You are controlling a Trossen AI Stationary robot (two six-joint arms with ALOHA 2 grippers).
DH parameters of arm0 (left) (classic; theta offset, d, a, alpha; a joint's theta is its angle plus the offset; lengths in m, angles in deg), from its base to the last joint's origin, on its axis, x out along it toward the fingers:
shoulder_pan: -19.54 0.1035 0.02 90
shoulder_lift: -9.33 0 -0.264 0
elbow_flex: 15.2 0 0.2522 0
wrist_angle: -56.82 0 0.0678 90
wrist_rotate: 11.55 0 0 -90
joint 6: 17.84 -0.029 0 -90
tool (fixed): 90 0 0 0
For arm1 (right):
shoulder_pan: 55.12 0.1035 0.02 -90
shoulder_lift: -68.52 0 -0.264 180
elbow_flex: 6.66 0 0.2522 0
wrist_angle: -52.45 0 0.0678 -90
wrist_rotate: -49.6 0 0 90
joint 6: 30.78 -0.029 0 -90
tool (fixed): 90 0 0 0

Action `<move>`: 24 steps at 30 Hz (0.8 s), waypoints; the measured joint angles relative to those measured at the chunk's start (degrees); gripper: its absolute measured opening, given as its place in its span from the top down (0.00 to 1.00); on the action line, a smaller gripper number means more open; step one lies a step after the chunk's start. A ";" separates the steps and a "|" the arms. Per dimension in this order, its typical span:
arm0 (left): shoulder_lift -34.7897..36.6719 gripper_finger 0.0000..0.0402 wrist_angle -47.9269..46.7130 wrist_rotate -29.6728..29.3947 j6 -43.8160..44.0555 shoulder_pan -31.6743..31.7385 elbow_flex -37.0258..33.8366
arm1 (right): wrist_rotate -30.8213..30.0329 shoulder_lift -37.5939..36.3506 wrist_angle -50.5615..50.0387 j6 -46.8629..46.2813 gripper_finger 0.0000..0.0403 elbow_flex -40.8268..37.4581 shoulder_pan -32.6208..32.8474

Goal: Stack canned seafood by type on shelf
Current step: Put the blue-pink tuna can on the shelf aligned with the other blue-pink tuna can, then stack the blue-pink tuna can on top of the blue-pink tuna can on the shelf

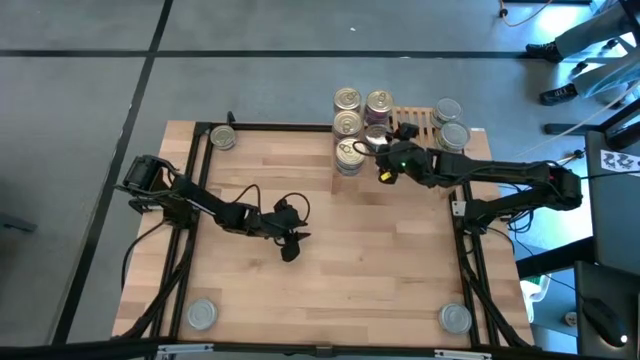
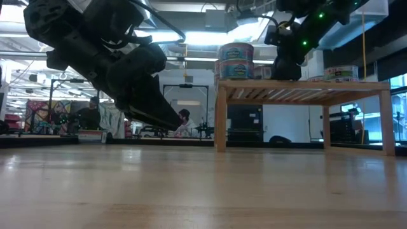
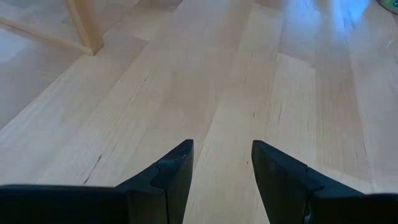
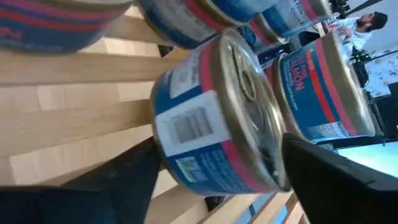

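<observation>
The shelf (image 1: 415, 118) of light slats stands at the table's far edge. Several gold-topped cans (image 1: 347, 124) crowd its left end, some stacked two high (image 2: 235, 60). Two silver-topped cans (image 1: 450, 122) sit at its right end. My right gripper (image 1: 385, 152) reaches over the shelf's near left part, open, with a blue-and-red labelled can (image 4: 217, 118) between its fingers above the slats (image 4: 74, 106). My left gripper (image 1: 291, 247) hangs open just above the bare tabletop at mid-table (image 3: 222, 155), holding nothing. My right gripper has one finger (image 4: 130, 180) by the can's bottom edge (image 4: 163, 146) and the other (image 4: 323, 165) by its lidded top (image 4: 273, 143). Whether either finger touches the can, I cannot tell.
Single loose cans lie near the table's far left corner (image 1: 222, 137), near left corner (image 1: 203, 315) and near right corner (image 1: 456, 318). Dark frame rails run along both table sides. A shelf leg (image 3: 84, 25) stands ahead of my left gripper. People are in the room behind.
</observation>
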 joint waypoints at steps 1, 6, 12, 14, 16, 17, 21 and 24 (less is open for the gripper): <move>0.00 0.60 0.00 0.00 0.00 0.00 0.00 | 0.04 -0.09 -0.39 -0.17 0.18 0.00 0.03; 0.00 0.60 -0.02 -0.01 -0.01 0.00 0.00 | -0.04 -0.24 -0.83 -1.52 0.12 0.97 0.77; 0.00 0.60 -0.02 0.00 -0.21 0.00 0.00 | 0.39 -0.27 -3.56 -2.80 0.16 3.47 0.81; 0.00 0.60 -0.02 0.00 -0.22 0.00 0.00 | 0.25 -0.27 -4.61 -2.97 0.18 3.50 0.81; 0.00 0.60 -0.02 -0.01 -0.22 0.00 0.00 | 0.01 -0.27 -5.41 -3.91 0.20 3.50 0.81; 0.00 0.60 -0.02 0.00 -0.22 0.00 0.00 | 0.00 -0.27 -5.72 -4.43 0.20 3.50 0.81; 0.00 0.60 -0.02 0.00 -0.22 0.00 0.00 | -0.59 -0.88 -7.35 -5.34 0.23 3.50 2.17; 0.00 0.60 -0.38 0.00 -0.22 0.00 0.00 | -2.59 -2.50 -11.45 -8.11 0.26 4.69 6.33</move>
